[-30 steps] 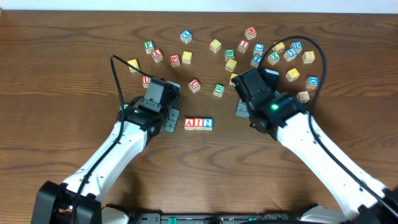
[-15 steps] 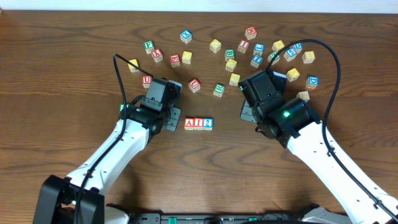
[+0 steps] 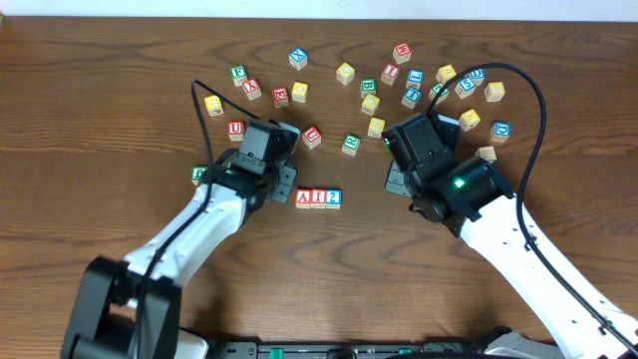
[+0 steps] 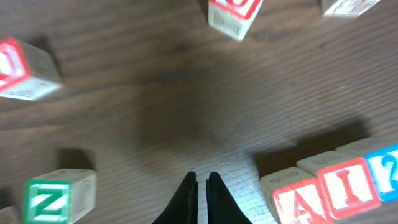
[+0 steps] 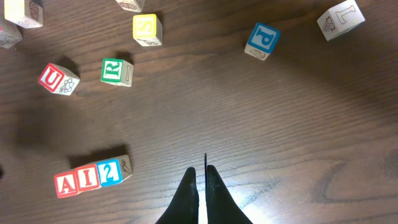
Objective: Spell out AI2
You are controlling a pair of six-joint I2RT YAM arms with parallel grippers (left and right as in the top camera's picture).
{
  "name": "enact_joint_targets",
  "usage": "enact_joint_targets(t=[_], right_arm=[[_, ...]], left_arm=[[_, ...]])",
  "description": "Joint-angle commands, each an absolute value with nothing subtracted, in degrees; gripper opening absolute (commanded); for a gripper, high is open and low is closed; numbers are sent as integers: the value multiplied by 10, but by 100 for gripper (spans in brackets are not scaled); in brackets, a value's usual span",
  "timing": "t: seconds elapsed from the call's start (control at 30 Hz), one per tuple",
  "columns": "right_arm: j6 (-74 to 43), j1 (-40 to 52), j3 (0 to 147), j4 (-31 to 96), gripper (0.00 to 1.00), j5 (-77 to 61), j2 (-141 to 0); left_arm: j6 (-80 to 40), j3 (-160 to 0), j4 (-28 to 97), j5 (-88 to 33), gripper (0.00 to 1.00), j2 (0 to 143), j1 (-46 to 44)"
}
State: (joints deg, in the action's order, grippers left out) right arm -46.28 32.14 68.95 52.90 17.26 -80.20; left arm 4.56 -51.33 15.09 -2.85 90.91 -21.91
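Table (image 3: 90,90): brown wood.
AI2 blocks (image 3: 318,198): touching in a row, in the middle.
Left gripper (image 4: 201,186): fingers pressed together, empty, just left of the row.
Right gripper (image 5: 201,180): same, fingers together and empty, right of the row.
Loose blocks (image 3: 345,73): scattered on the far side.

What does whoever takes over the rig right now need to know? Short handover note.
Left tool: shut, empty, close above the table, just left of the red A.
Right tool: shut, empty, off to the right of the blue 2, with a clear gap.
Blocks: red A, red I and blue 2 sit side by side, touching, mid-table, reading AI2.
Done: the word is spelled.
Left: nothing to place; the left tool is still moving in toward the red A end of the row.
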Motion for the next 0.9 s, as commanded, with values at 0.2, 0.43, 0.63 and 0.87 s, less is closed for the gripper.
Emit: enact_joint_targets(t=[0.2, 0.43, 0.63, 0.87], right_arm=[[-474, 320, 696, 529, 1, 174, -798], [-478, 320, 696, 529, 1, 174, -798], [-478, 320, 696, 529, 1, 174, -798], [-480, 320, 696, 529, 1, 174, -798]], left_arm=[[53, -512, 126, -71, 7, 935, -220], [53, -512, 113, -98, 7, 945, -220], [54, -512, 110, -116, 8, 948, -220], [58, -512, 113, -118, 7, 957, -224]])
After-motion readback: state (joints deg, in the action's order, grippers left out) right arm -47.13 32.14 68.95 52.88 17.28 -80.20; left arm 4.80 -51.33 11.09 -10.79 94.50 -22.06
